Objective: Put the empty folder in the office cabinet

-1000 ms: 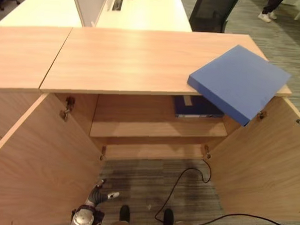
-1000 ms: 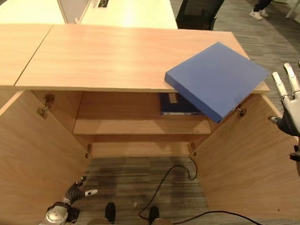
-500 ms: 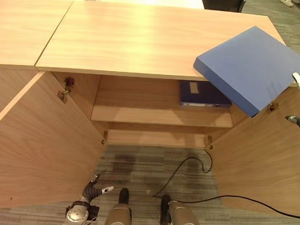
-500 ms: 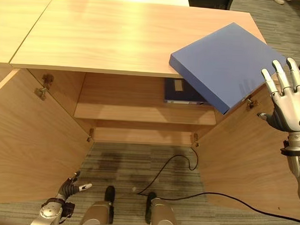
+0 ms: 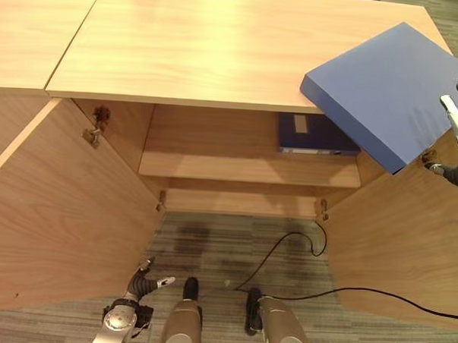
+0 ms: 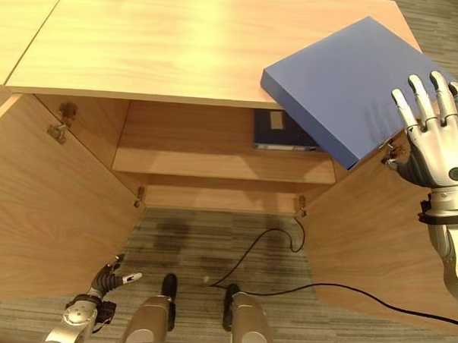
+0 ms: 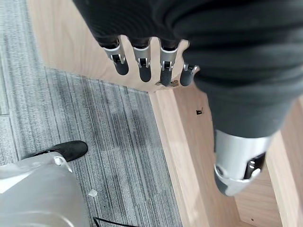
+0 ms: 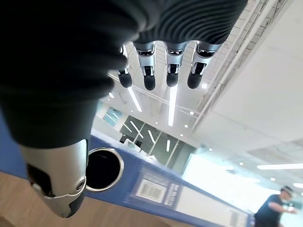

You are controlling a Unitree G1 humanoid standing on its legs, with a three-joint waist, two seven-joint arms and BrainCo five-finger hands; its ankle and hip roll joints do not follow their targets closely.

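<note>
Two blue folders, one cabinet.

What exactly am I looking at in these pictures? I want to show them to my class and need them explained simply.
This is a humanoid robot with two metal hands. Two pictures come from cameras in its head, looking down; two come from cameras on its wrists. Before it stands a wooden office cabinet with both doors open. A blue folder lies on the cabinet top, one corner jutting past the front edge. Another blue folder lies flat on the shelf inside. The right hand, fingers straight, is raised beside the top folder and holds nothing. The left hand hangs low near the floor, also empty.
</note>
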